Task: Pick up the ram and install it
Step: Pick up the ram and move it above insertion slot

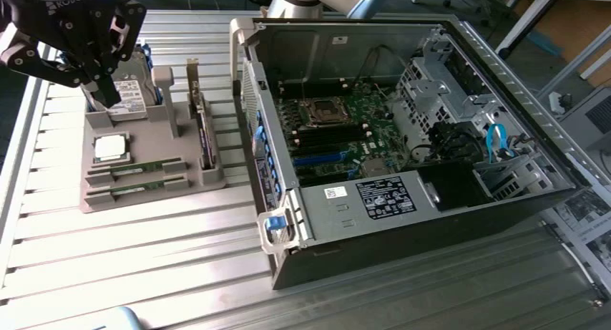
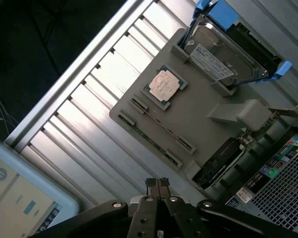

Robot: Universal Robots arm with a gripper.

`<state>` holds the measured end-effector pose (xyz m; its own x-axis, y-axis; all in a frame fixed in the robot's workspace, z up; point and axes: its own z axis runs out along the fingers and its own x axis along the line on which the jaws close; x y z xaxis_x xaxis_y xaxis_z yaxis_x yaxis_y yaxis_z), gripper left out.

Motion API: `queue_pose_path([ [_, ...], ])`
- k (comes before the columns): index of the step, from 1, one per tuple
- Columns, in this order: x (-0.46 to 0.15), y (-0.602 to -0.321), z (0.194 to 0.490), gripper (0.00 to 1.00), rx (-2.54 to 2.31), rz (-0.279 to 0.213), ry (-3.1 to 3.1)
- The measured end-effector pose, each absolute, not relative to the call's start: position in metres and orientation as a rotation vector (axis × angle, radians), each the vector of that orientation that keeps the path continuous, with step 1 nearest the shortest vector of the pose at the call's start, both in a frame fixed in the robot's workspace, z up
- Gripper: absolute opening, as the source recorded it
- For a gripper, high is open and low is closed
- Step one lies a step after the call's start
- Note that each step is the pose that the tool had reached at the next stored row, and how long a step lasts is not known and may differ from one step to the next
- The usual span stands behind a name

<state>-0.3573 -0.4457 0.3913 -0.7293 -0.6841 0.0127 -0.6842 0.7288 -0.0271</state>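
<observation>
The ram [image 1: 134, 169] sits in the gray holder [image 1: 153, 201], not in the computer. It is one of two thin green sticks. The other ram stick [image 1: 134, 189] lies just beside it. Each one stands on its long edge in its own slot.

The pincer [image 1: 113, 95] hangs over the holder with its two fingers pressed together. It holds nothing. In the wrist view the pincer [image 2: 158, 182] shows its black tips side by side with no gap.

Right under the pincer in the exterior view is the silver hard drive [image 1: 134, 104] with its white label. Next out from the pincer is the square silver CPU chip [image 1: 110, 147], lying flat. The ram comes after that, at the end of the holder far from the pincer.

In the wrist view the ram [image 2: 161, 124] and the other ram stick [image 2: 148, 139] look like two thin lines. They lie between the pincer and the CPU chip [image 2: 164, 85]. The hard drive [image 2: 216, 59] is past the chip.

A dark card [image 1: 202, 133] stands on its edge at the side of the holder. Past it is the open computer case [image 1: 315, 44] with the green motherboard [image 1: 344, 115] inside. All of this rests on a metal slat table [image 1: 143, 258]. A tablet [image 2: 20, 198] lies on the table near its edge.
</observation>
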Motion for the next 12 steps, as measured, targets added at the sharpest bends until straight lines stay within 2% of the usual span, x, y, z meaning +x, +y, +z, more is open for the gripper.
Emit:
queue_pose_path([
  [12, -0.3573, -0.4456, 0.3911, 0.11, 1.214, 0.06, -2.892],
])
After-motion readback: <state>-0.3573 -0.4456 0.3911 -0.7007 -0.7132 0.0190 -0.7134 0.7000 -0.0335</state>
